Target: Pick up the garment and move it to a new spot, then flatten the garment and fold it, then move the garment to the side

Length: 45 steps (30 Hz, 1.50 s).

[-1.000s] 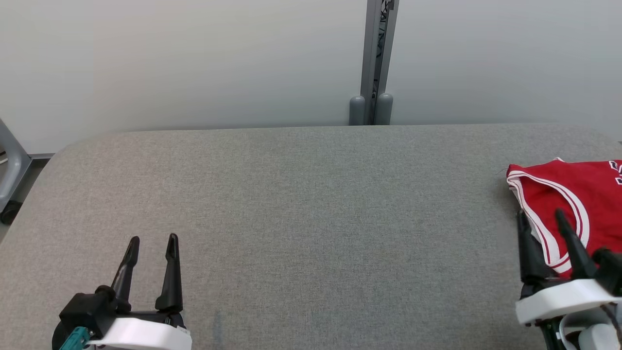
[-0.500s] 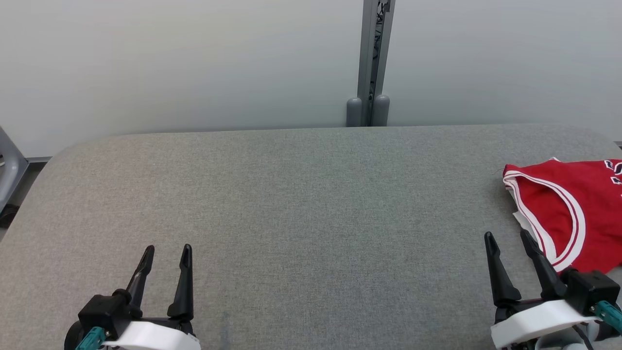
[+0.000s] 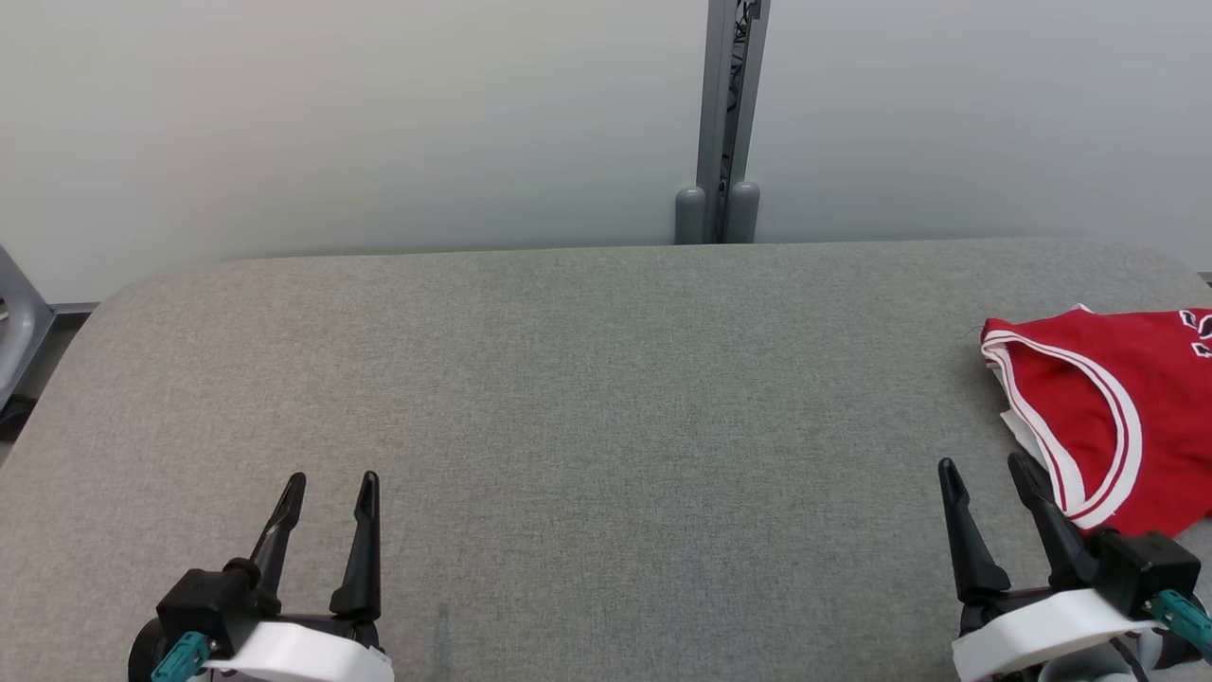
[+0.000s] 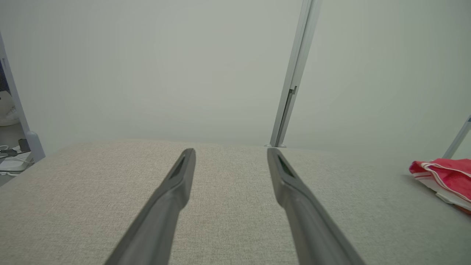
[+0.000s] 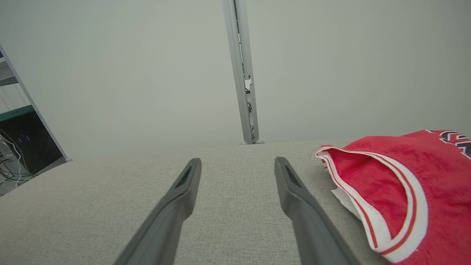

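The right hand has backed off the red garment, which lies at the table's right edge, seemingly folded, though the frame cuts it off. It and the left hand gape wide, empty. The set-aside looks done, so next is just a clean retreat.

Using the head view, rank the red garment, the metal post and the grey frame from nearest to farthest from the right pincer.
Measured from the right pincer:
1. The red garment, just to its right on the table.
2. The metal post, behind the table's far edge, near the middle.
3. The grey frame, beyond the far left corner.
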Motion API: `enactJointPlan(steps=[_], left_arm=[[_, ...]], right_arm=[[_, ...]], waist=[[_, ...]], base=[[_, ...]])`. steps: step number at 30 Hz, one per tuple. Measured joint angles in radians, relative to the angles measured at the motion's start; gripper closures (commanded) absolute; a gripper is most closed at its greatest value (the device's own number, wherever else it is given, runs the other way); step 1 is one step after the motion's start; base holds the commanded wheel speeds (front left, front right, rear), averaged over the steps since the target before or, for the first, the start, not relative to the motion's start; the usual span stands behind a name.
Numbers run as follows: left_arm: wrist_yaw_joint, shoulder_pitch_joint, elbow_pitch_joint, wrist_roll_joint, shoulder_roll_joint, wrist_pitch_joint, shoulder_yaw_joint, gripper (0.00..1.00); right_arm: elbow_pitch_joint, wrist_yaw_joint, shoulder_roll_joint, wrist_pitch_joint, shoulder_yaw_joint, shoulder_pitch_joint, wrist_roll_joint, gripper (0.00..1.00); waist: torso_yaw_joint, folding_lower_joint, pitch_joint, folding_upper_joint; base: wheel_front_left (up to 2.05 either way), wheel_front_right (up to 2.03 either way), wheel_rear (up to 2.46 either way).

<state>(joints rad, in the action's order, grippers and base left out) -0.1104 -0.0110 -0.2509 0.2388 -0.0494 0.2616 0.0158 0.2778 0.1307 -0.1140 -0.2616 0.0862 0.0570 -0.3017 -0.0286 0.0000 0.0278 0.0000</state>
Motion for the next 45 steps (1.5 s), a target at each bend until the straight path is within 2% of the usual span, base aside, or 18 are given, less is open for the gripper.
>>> enactJointPlan(steps=[9,10,16,45], left_arm=[[-0.003,-0.002,-0.012,0.012,0.000,0.000,0.005,0.00],[-0.003,0.000,-0.018,0.014,0.001,-0.001,0.006,1.00],[-0.003,0.044,-0.067,0.034,0.012,-0.017,0.005,1.00],[-0.004,0.006,-0.044,0.506,0.010,-0.140,-0.038,1.00]], right_arm=[[0.000,0.000,0.008,0.000,0.006,0.000,-0.002,0.00],[0.002,0.000,0.010,0.000,0.007,-0.001,-0.002,1.00],[0.041,0.000,0.026,0.011,0.015,-0.041,-0.021,1.00],[0.021,0.000,0.041,0.139,-0.060,-0.019,-0.473,1.00]], waist=[[0.008,0.0000,0.003,0.0000],[0.009,0.0000,0.003,0.0000],[0.009,0.0000,0.003,0.0000],[0.014,0.0000,-0.005,0.0000]], base=[[0.00,0.00,0.00],[0.00,0.00,0.00],[0.00,0.00,0.00],[0.00,0.00,0.00]])
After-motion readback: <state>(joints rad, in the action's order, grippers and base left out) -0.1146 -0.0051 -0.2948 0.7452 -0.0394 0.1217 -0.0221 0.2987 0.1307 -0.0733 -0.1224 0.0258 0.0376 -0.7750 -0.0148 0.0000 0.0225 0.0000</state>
